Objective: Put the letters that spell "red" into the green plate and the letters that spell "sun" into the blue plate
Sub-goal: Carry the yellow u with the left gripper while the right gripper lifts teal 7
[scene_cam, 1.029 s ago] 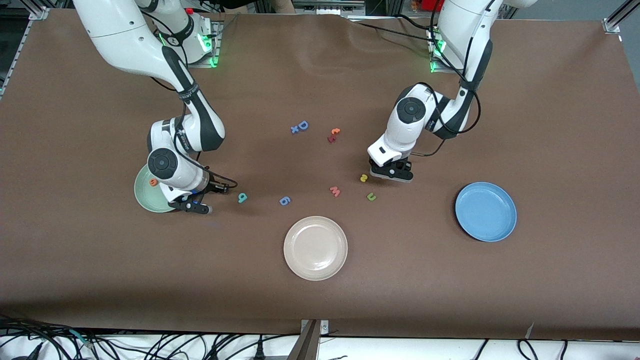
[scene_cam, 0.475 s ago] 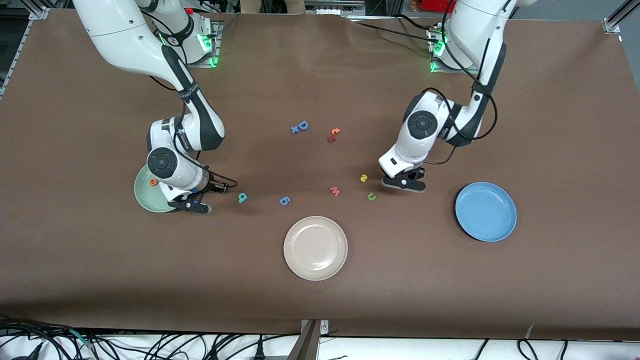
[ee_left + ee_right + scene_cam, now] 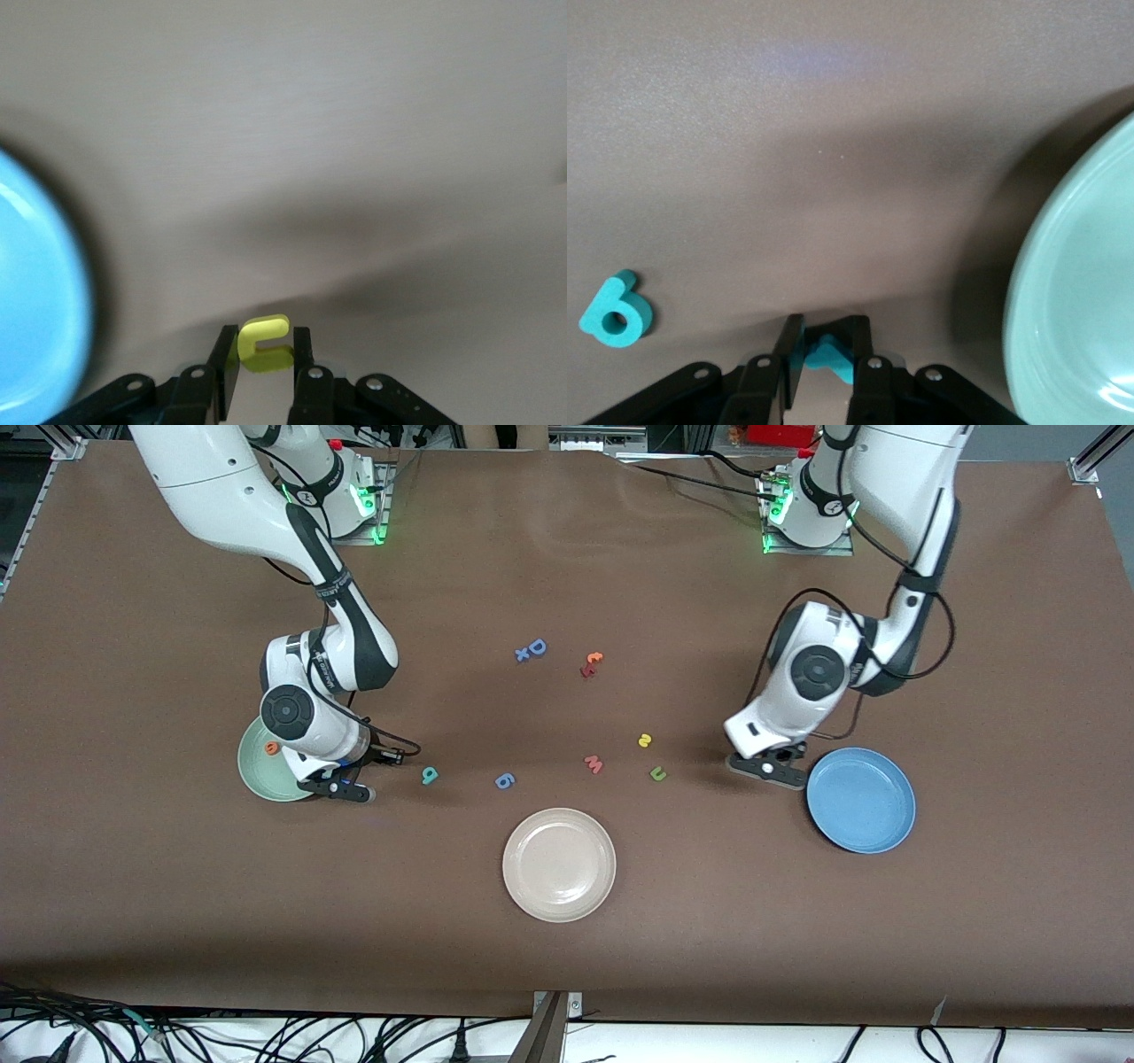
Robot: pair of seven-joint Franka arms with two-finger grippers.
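Left tool point(image 3: 769, 769) has moved from beside the yellow n point(image 3: 645, 740) to just beside the blue plate point(image 3: 861, 800), clamped on a yellow letter point(image 3: 263, 329). Right tool point(image 3: 338, 788), at the green plate point(image 3: 266, 766) rim, pinches a teal piece point(image 3: 826, 354); orange e point(image 3: 271, 748) sits in that plate.

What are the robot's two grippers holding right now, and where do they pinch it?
The left gripper pinches a yellow letter by its lower end, beside the blue plate. The right gripper pinches a teal letter across its middle, beside the green plate.
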